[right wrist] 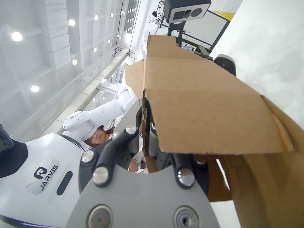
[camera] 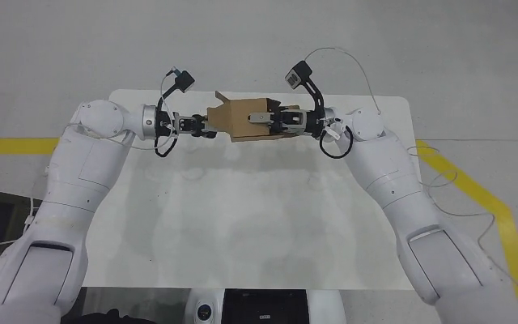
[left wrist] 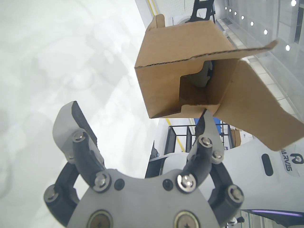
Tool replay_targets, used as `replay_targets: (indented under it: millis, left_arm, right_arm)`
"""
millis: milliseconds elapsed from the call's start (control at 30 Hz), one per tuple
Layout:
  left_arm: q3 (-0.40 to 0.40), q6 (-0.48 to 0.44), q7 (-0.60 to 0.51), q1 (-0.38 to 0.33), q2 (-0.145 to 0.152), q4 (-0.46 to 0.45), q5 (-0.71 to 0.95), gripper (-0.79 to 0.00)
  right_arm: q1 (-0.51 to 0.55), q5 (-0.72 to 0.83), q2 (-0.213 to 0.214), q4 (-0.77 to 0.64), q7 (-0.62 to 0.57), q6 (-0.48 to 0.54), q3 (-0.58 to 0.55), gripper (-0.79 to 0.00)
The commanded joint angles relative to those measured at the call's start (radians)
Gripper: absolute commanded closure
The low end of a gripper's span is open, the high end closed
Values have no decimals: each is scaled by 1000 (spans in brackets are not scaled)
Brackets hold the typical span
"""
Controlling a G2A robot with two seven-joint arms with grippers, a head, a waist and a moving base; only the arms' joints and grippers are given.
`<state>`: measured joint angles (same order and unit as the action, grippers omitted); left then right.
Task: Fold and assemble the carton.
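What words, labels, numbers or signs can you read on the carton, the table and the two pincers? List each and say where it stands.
carton: none; its visible faces are plain brown cardboard.
table: none.
left pincer: none.
right pincer: none.

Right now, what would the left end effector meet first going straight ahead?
Most likely the carton, at its open end just ahead of the left end effector; the gap is hard to judge.

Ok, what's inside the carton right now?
Through the open end of the carton, a pale part shows, probably a finger of the right gripper. The rest of the inside is hidden by the walls.
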<state>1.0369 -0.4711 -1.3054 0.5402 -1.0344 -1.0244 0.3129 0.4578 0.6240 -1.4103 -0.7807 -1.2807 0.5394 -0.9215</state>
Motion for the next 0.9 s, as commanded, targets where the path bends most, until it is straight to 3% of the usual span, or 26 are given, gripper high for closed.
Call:
replay_targets:
  millis: [0, 267, 500, 867]
  left_arm:
    - [13, 1, 19, -6, 3, 22, -7, -785]
    - [48, 15, 79, -28, 12, 93, -24, -785]
    - [23, 18, 101, -36, 5, 111, -49, -785]
    - [-8, -20, 54, -40, -6, 100, -25, -785]
  right_arm:
    - [3, -5, 3, 0, -6, -6, -5, 0]
    - [16, -18, 7, -7, -79, -79, 8, 0]
    - [19, 1, -3, -30, -116, -116, 32, 0]
    - [0, -1, -9, 12, -70, -70, 26, 0]
